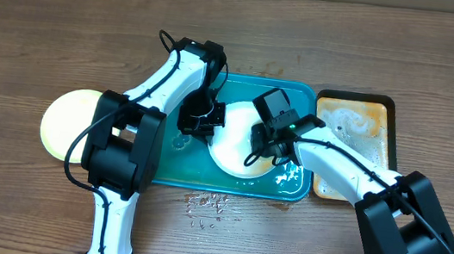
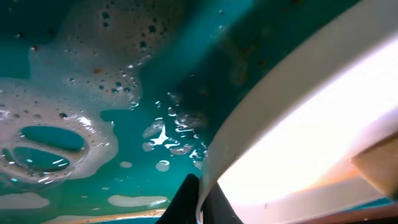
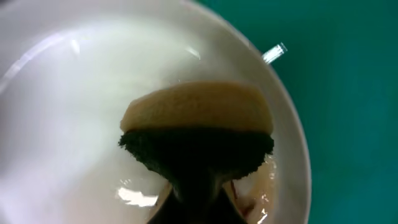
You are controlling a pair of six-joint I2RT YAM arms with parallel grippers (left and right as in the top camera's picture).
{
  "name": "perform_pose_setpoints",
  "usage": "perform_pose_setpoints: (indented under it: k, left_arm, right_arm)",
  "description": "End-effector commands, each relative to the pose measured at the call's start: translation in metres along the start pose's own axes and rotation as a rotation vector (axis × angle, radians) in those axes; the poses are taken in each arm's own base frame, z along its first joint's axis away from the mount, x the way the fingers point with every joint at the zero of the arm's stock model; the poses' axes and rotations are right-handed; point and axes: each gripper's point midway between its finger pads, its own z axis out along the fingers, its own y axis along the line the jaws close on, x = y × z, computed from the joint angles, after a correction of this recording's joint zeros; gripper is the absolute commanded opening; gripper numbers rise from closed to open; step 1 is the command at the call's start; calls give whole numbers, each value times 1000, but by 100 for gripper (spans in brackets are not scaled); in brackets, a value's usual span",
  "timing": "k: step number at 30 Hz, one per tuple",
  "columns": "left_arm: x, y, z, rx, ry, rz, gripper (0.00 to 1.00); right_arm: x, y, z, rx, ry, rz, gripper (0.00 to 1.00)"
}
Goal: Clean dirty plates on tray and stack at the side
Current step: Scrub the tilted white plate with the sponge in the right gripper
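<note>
A white plate lies in the wet, soapy teal tray. My left gripper is shut on the plate's left rim; in the left wrist view its dark fingers pinch the rim of the plate over the foamy tray. My right gripper is shut on a sponge, yellow with a dark scouring side, pressed onto the plate, which shows brownish smears near the rim. A pale yellow-green plate rests on the table, left of the tray.
A smaller orange-brown tray with a black rim and soapy residue sits right of the teal tray. Foam and water drops lie on the wooden table in front of the tray. Both arms cross over the tray.
</note>
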Motion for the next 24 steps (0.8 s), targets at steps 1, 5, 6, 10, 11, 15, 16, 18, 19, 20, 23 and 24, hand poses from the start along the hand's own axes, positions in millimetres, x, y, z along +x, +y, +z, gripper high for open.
perform_pose_setpoints:
  k: [1, 5, 6, 10, 11, 15, 16, 18, 19, 20, 23, 24]
  left_arm:
    - [-1, 4, 3, -31, 1, -6, 4]
    - [-2, 4, 3, -29, -4, -5, 4]
    - [-2, 4, 3, -29, -3, -4, 4]
    - [-2, 4, 3, -29, -4, -5, 4]
    - [-2, 4, 3, -29, -4, -4, 4]
    - [-2, 4, 3, -29, -3, -5, 4]
    - [-2, 4, 3, -29, -3, -5, 4]
    - [-2, 4, 3, -29, -3, -5, 4]
    - [-2, 4, 3, -29, -2, -5, 4]
    - [-2, 4, 3, -29, -2, -5, 4]
    - [-2, 4, 3, -29, -2, -5, 4]
    - [-2, 4, 3, -29, -2, -5, 4]
  right_arm:
    - [-42, 15, -40, -51, -142, -69, 4]
    - [-51, 21, -47, -61, -187, -241, 8]
    - [-50, 20, -45, -57, -184, -274, 9]
    - [-45, 18, -36, -48, -158, -298, 9]
    - [-44, 18, -32, -47, -153, -297, 9]
    - [-36, 18, -16, -59, -127, -299, 17]
    - [-35, 19, -13, -62, -124, -300, 18]
    - [-37, 20, -7, -63, -128, -300, 20]
    - [-38, 20, -4, -64, -131, -300, 21]
    - [-39, 21, -3, -65, -135, -300, 21]
    - [-41, 19, 3, -61, -137, -294, 21]
    - [-41, 17, 7, -59, -136, -291, 21]
